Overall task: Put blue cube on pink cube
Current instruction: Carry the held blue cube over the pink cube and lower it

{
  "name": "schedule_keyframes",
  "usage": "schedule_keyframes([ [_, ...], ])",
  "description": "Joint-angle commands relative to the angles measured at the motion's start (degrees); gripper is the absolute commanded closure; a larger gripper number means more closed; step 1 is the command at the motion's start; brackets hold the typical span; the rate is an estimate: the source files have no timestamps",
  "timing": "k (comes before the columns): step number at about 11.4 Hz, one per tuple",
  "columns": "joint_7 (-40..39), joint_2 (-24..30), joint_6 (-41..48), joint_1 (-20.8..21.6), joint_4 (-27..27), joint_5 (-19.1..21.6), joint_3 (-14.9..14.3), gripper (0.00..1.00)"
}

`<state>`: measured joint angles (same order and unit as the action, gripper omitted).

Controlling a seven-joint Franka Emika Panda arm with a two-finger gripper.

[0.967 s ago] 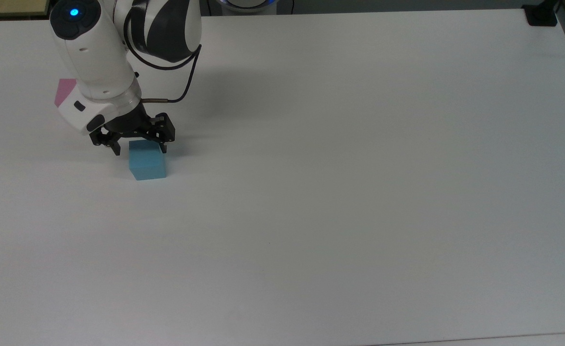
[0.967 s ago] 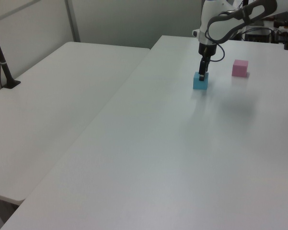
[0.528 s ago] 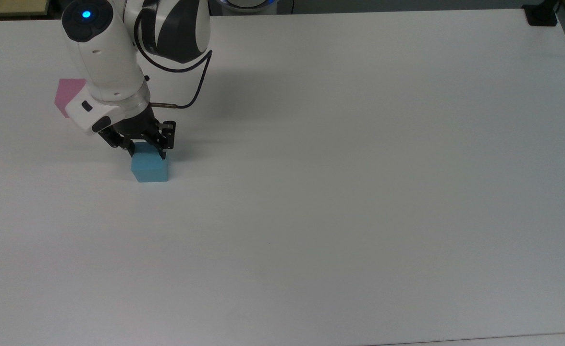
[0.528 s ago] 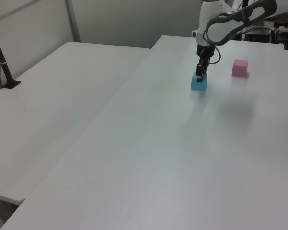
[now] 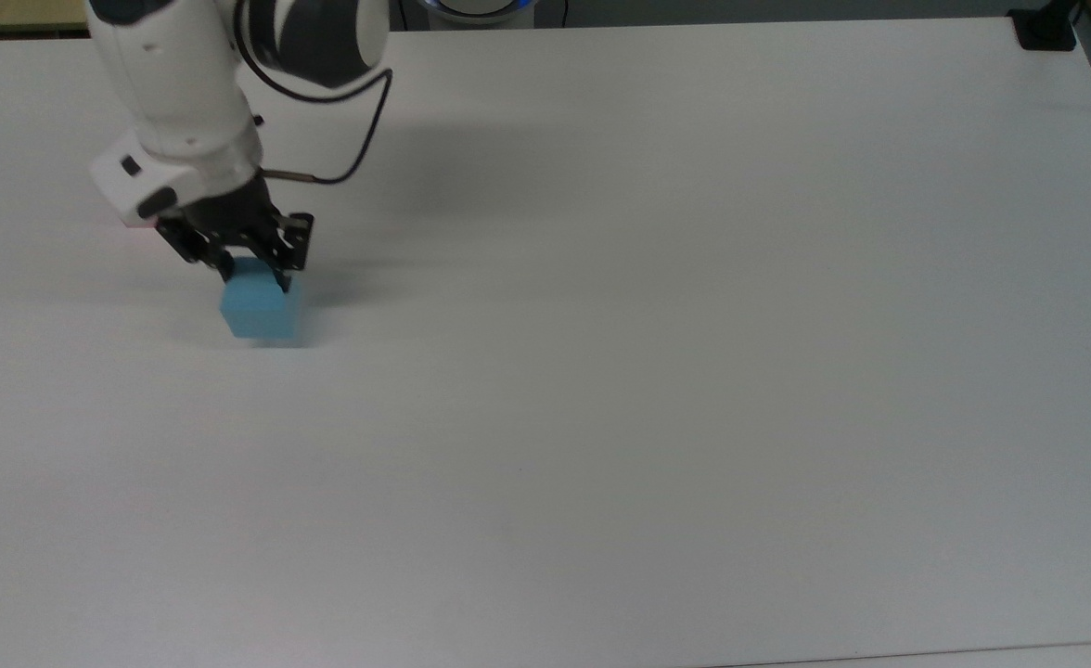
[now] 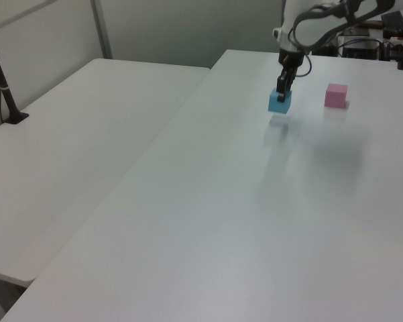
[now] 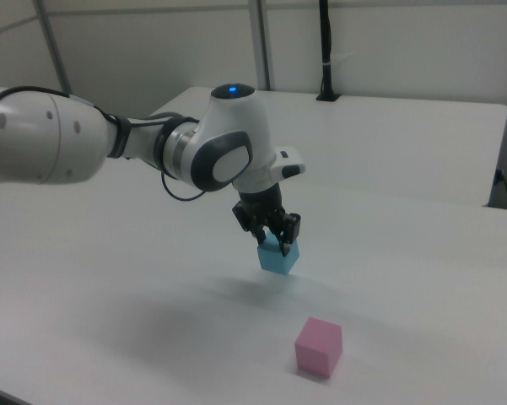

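Observation:
My gripper (image 5: pixel 253 270) is shut on the top of the light blue cube (image 5: pixel 263 312), which hangs a little above the white table (image 5: pixel 657 306) over its own shadow. The left view shows the blue cube (image 6: pixel 279 102) under the gripper (image 6: pixel 281 93), with the pink cube (image 6: pixel 335 95) resting on the table to the left view's right of it. In the right view the gripper (image 7: pixel 272 240) holds the blue cube (image 7: pixel 278 256), and the pink cube (image 7: pixel 319 346) sits nearer the camera, slightly to the right view's right. In the top view the arm hides the pink cube.
A black clamp (image 5: pixel 1046 28) sits at the table's corner at the top view's upper right. A second white table (image 6: pixel 74 134) adjoins on the left view's left, carrying a black post (image 6: pixel 3 84). Wide bare tabletop spreads around the cubes.
The fingers have shut on the blue cube and lifted it off the table. Arm and cube have shifted toward the top view's left, and the arm now covers the pink cube there.

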<state>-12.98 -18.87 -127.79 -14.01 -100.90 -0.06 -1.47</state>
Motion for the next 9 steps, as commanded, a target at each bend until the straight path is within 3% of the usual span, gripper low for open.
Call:
schedule_keyframes([
  [1,-0.9,8.8,9.0,-3.2,-2.3,-0.9,-1.4,0.79],
  [5,-11.5,14.0,13.7,-11.1,-4.2,-0.2,-1.6,0.79],
  [9,-16.7,14.7,9.5,-12.4,-8.5,-0.1,-4.8,0.79],
])
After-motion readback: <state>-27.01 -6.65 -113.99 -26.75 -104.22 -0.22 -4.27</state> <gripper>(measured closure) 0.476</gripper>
